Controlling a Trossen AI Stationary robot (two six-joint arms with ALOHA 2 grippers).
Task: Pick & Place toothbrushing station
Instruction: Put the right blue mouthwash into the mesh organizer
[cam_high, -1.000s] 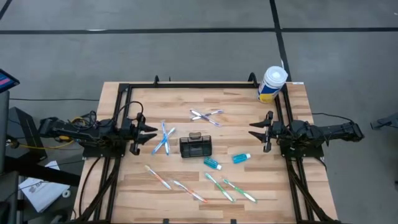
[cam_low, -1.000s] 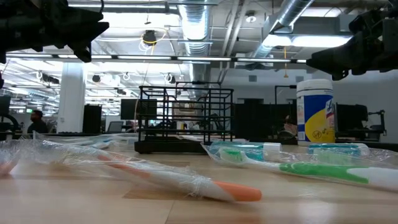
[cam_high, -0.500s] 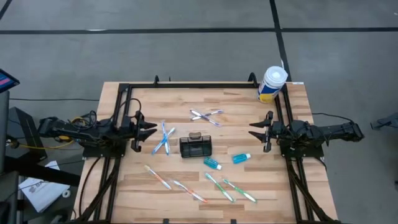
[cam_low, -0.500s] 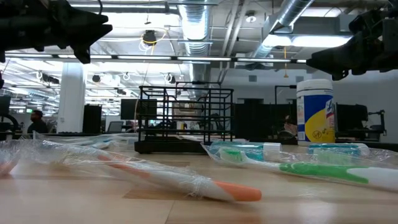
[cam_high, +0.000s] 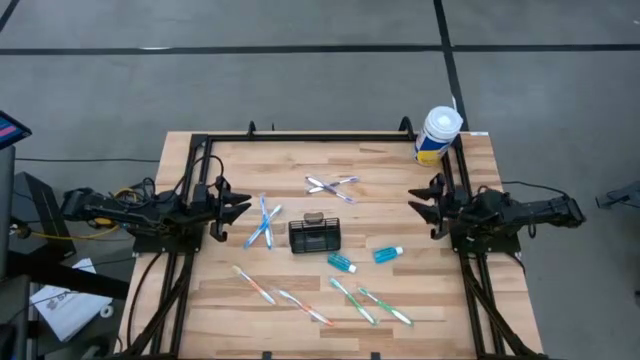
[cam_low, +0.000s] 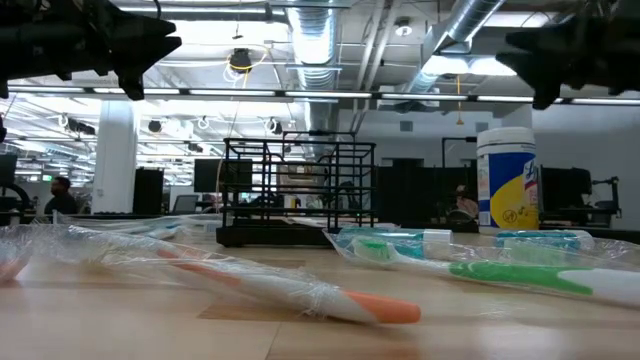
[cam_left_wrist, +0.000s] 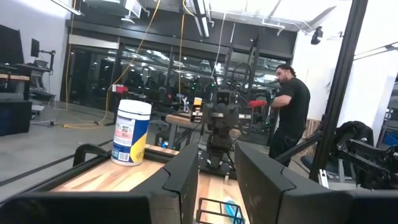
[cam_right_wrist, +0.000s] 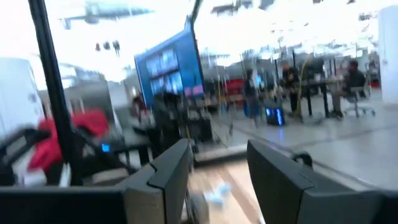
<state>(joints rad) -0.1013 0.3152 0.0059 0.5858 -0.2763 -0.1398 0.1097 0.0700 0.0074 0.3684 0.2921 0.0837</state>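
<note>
Mesh organiser basket (cam_high: 314, 235) sits mid-desk, wrapped toothbrushes (cam_high: 262, 222) scattered around for loading; left claw (cam_high: 243, 208) and right claw (cam_high: 417, 202) hover apart, both open, empty

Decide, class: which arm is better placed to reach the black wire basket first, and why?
Probably the left. In the high view the left gripper hovers open nearer the basket, only two blue toothbrushes between. The right gripper, also open and empty, sits farther off by the table's edge.
</note>
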